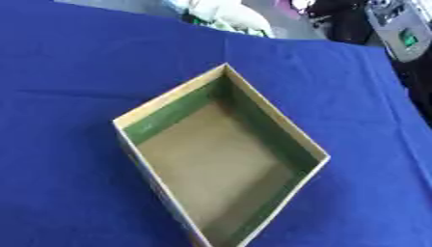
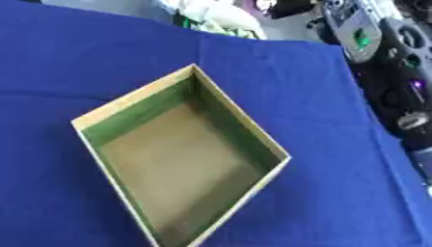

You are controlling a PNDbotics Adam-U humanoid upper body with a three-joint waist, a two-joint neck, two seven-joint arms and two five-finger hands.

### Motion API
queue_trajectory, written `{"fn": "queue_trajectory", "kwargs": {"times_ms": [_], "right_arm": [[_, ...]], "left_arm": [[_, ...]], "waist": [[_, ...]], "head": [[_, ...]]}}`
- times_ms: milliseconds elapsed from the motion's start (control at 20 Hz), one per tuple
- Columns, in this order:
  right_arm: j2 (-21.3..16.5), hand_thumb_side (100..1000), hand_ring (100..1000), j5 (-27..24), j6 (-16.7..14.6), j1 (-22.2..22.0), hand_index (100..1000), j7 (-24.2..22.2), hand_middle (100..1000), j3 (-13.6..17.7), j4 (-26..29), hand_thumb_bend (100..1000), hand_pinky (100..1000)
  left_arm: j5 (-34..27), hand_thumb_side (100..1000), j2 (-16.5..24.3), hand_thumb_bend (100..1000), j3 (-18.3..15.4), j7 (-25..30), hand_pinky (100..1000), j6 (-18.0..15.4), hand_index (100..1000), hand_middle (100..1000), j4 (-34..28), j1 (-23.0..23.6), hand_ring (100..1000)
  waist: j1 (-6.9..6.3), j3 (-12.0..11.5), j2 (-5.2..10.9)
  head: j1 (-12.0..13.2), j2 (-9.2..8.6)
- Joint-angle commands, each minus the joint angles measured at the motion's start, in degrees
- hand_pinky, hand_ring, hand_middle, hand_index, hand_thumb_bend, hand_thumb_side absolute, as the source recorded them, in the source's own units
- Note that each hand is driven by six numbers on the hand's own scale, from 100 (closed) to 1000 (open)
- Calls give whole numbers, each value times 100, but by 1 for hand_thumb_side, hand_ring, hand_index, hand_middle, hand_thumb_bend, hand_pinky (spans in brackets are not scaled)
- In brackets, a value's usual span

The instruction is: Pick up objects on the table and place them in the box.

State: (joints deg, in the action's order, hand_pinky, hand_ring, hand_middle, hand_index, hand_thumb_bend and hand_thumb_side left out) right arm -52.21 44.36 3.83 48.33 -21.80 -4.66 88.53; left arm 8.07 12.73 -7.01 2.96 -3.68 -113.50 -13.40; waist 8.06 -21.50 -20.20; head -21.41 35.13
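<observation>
Oddly, nothing is lying near the box (image 1: pixel 160 103), which is sitting empty. It is probably handling light and stiff, best taken by its rim. One hand is partly showing.

a lab or workshop: a grey robot hand (image 2: pixel 354 29) with green lights shows at the upper right by a blue-draped table (image 1: pixel 76 72).

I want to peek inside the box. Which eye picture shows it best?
The left eye view: the box sits near the middle, with its brown floor and green inner walls showing. The right eye view shows nearly the same open box, only shifted towards the left. Both cut off its nearest corner.
</observation>
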Motion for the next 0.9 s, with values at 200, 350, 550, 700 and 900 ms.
{"fn": "queue_trajectory", "kwargs": {"times_ms": [200, 350, 550, 700, 900], "right_arm": [[291, 609, 760, 620, -125, -55, 664, -265, 506, -252, 1630, 100, 826], [598, 601, 756, 576, -134, -160, 661, -396, 505, -325, 2070, 100, 749], [947, 609, 755, 403, -123, -350, 659, -567, 506, -416, 2410, 100, 684], [1186, 604, 754, 314, -125, -431, 656, -684, 505, -489, 2520, 100, 655], [1485, 611, 752, 291, -157, -560, 653, -818, 504, -605, 2521, 100, 633]], "left_arm": [[44, 921, 157, 100, -196, -251, 947, 32, 678, 1000, -109, 98, 857], [60, 915, 175, 100, -262, -372, 947, 48, 678, 1000, -109, 155, 857], [59, 910, 185, 100, -291, -432, 946, 65, 678, 1000, -109, 194, 857], [47, 906, 190, 100, -298, -449, 945, 70, 679, 1000, -109, 194, 857], [38, 903, 187, 100, -309, -451, 945, 69, 679, 1000, -109, 185, 857]], "waist": [[-202, 188, 259], [-267, 303, 332], [-325, 439, 422], [-353, 496, 473], [-371, 506, 486]], "head": [[201, 167], [364, 230], [526, 321], [617, 376], [699, 426]]}}
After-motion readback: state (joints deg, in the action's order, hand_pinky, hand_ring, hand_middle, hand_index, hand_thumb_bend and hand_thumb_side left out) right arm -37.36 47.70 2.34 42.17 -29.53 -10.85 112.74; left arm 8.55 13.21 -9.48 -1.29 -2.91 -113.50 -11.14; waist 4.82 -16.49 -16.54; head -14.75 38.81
